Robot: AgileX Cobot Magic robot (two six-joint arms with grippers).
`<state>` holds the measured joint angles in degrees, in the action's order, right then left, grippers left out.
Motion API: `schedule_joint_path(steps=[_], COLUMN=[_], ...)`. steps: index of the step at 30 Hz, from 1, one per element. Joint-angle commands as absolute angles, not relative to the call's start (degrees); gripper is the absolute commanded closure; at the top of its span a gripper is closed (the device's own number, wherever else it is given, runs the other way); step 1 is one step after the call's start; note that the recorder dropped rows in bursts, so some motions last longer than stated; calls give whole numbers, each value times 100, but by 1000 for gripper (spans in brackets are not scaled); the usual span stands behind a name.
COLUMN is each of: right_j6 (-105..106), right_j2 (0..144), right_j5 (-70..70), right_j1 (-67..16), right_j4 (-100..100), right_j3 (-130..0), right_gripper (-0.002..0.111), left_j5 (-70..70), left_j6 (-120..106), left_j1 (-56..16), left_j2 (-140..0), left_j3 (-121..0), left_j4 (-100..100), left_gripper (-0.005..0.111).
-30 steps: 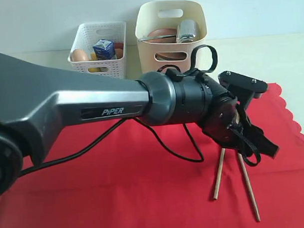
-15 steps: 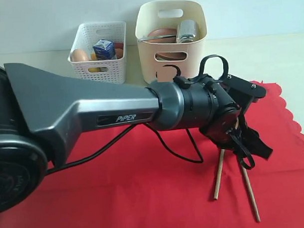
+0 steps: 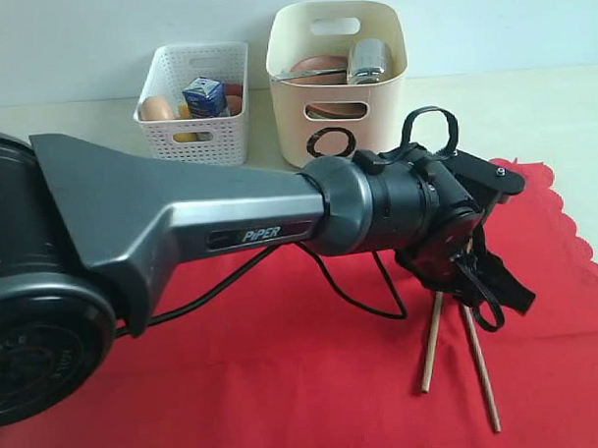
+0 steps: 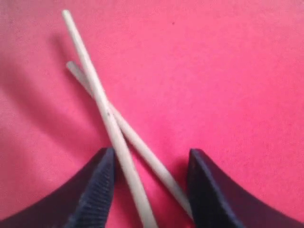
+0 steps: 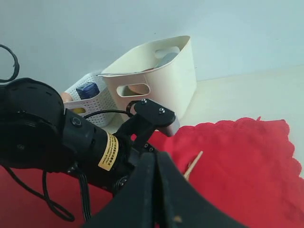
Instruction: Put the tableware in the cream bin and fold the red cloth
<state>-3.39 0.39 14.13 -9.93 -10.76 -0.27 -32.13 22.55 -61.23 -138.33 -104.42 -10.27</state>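
Observation:
Two wooden chopsticks (image 4: 98, 90) lie crossed on the red cloth (image 4: 228, 71). My left gripper (image 4: 149, 164) is open and straddles them just above the cloth, one finger (image 4: 97, 183) nearly touching the nearer stick. In the exterior view the left gripper (image 3: 457, 289) covers the chopsticks' (image 3: 430, 345) upper ends on the red cloth (image 3: 285, 382). The cream bin (image 3: 339, 110) at the back holds the brown plate (image 3: 318, 64) and the steel cup (image 3: 369, 59). My right gripper (image 5: 156, 154) is shut and empty, hovering over the red cloth (image 5: 237, 166).
A white perforated basket (image 3: 194, 124) with an egg and a milk carton stands left of the cream bin. The left arm's cable (image 3: 351, 301) trails across the cloth. In the right wrist view, the left arm's wrist (image 5: 71, 137) sits close in front of the cream bin (image 5: 166, 80).
The left arm has lowered, bringing its gripper down over the chopsticks' upper ends. The right-hand chopstick has shifted slightly.

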Motion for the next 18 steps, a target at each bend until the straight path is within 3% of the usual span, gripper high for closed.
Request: schedule_joint_path(steps=[1, 7, 18], right_j6=[-304, -304, -304], right_j2=[0, 0, 0], right_j5=[1379, 1379, 1378], right_j1=[-992, -992, -992], right_j4=[-1060, -1060, -1060], right_j3=[0, 0, 0], right_gripper=[108, 108, 108], left_j5=[-3468, -3612, -4120], left_j6=[2306, 2306, 2110], left_j1=[-6135, -6135, -6060], left_j2=[-13955, -13955, -13369], left_j3=[-10414, -10414, -10414], left_j4=[-1010, -984, -984], left_gripper=[78, 107, 107])
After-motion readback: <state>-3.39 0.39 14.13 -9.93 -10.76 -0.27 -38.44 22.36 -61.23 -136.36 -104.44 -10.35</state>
